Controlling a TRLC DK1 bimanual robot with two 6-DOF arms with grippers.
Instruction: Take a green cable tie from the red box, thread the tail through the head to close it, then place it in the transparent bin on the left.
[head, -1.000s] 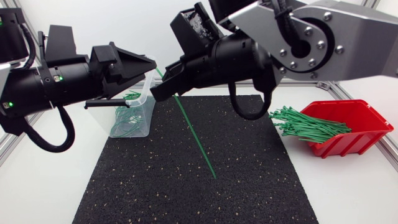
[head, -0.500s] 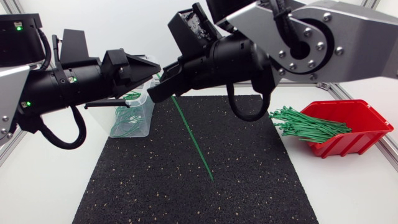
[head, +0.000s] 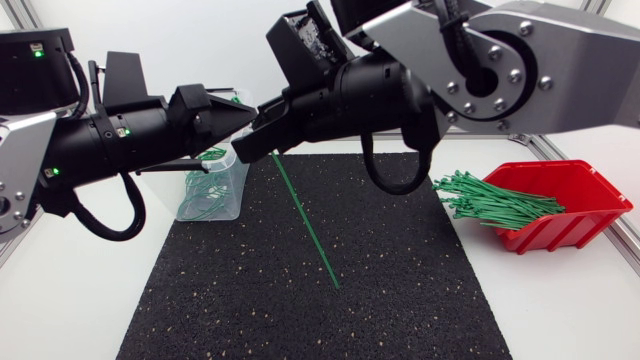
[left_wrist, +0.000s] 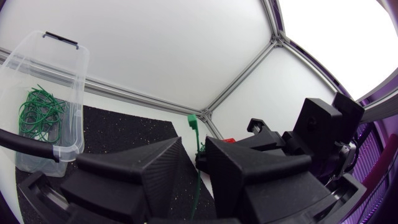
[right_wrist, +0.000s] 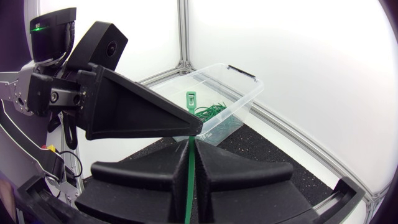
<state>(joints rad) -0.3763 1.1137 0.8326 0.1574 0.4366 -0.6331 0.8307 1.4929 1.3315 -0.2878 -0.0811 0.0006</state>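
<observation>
One green cable tie (head: 305, 222) is out of the red box (head: 590, 195). The right gripper (right_wrist: 191, 149) pinches it shut-fingered, head poking just past the tips and tail hanging below. The left gripper (left_wrist: 194, 146) stands open around it. Threading and binning are yet to do, I'd say. The box holds straight ties (head: 495, 198); the transparent bin (head: 235, 185) under the left gripper holds looped ties (head: 200, 205).

Black mat (head: 300, 310): front and centre open, crossed only by the slanting cable tie (head: 305, 225) gripped by the right gripper (head: 247, 150). Rear centre: barred above the table by both arms, left gripper (head: 245, 112) just beside the right. Transparent bin (head: 215, 190), rear left: partly overhung by the left arm. Red box (head: 585, 205), right: open above.
</observation>
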